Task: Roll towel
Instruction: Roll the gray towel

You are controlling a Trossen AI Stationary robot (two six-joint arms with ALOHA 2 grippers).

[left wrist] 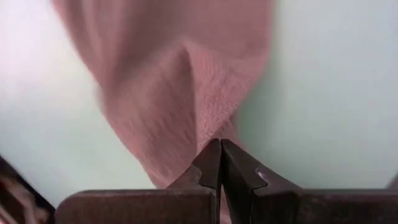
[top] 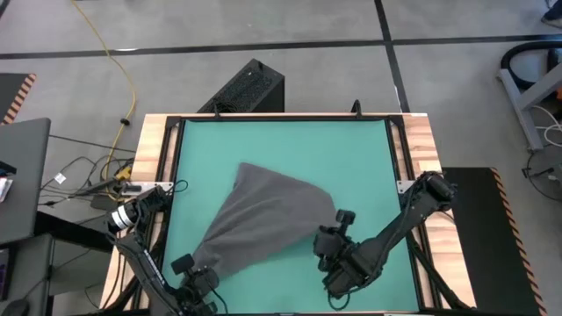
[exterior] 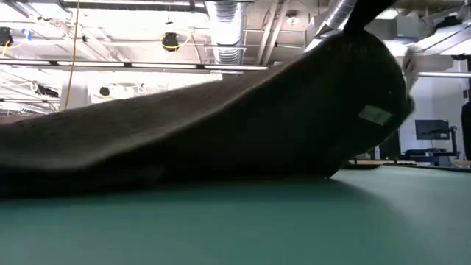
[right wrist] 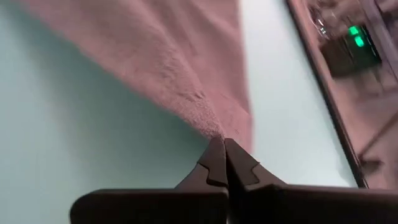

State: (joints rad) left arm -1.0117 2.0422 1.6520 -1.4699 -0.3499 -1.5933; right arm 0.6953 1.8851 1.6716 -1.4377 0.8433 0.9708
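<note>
The dark grey towel [top: 268,215] lies spread on the green table mat [top: 281,145], its far corner [top: 244,167] resting on the mat and its two near corners raised. In the low view the towel [exterior: 221,132] arches above the mat, with a small pale tag [exterior: 374,115] near its raised right end. My left gripper [top: 200,279] is shut on the towel's near left corner. My right gripper [top: 338,226] is shut on the towel's near right corner. My left gripper pinches the towel's near left corner [left wrist: 208,134] between its two fingers, coming from the table's near side. The cloth runs away from the fingertips in drawn folds toward the far side. My right gripper pinches the towel's near right corner [right wrist: 217,129] between its two fingertips, coming from the near right. The corner is lifted above the mat and the cloth fans out from the fingertips, drawn fairly taut.
The mat is framed by wooden rails [top: 420,149] and black bars. A black box [top: 246,88] stands beyond the far edge. Cables and a grey side table [top: 22,175] lie at the left. Bare mat shows on the far side and at the right.
</note>
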